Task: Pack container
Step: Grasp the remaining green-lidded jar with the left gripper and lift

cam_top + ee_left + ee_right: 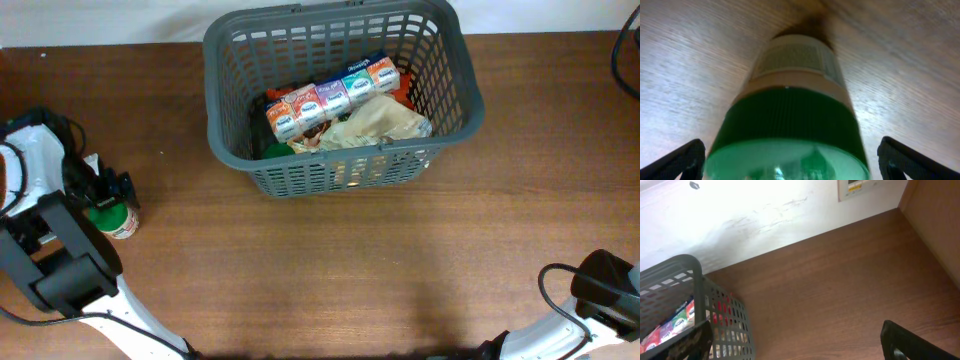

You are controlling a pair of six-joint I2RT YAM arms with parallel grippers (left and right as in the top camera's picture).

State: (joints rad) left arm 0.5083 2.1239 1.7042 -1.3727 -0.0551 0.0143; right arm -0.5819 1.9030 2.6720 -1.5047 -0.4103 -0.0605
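The dark grey slotted basket [332, 176] stands at the back middle of the table. It holds a row of small colourful cartons [330, 98], a crumpled beige bag [377, 122] and red and green items underneath. A jar with a green cap [115, 219] stands upright at the far left. My left gripper [108, 196] is open with its fingers on either side of the jar's cap [790, 155], a small gap showing on the right. My right gripper [795, 342] is open and empty above bare table, right of the basket's corner [696, 280].
The left arm's base [55, 265] stands at the lower left. The right arm [605, 290] is at the lower right corner. A white wall [765, 210] runs behind the table's back edge. A black cable [622, 60] hangs at the far right.
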